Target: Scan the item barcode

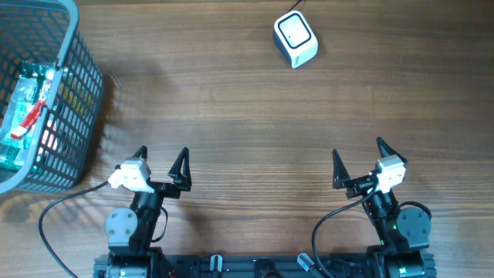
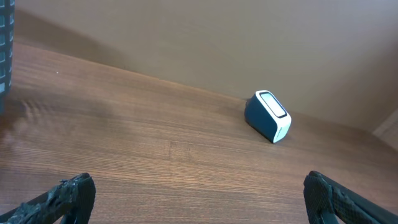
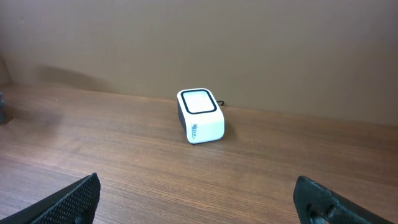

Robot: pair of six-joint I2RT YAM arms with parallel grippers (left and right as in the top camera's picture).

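Observation:
A white and dark blue barcode scanner [image 1: 296,38] sits at the far side of the wooden table, also visible in the left wrist view [image 2: 267,116] and the right wrist view [image 3: 200,116]. Packaged items [image 1: 23,112], green and red, lie inside a grey mesh basket [image 1: 73,116] at the far left. My left gripper [image 1: 161,155] hovers near the front edge, open and empty [image 2: 199,193]. My right gripper [image 1: 357,153] stands open and empty too [image 3: 199,193], at the front right. No barcode shows.
The scanner's cable [image 1: 295,8] runs off the far edge. Cables from both arm bases [image 1: 58,224] curl along the front edge. A plain wall rises behind the table in the wrist views.

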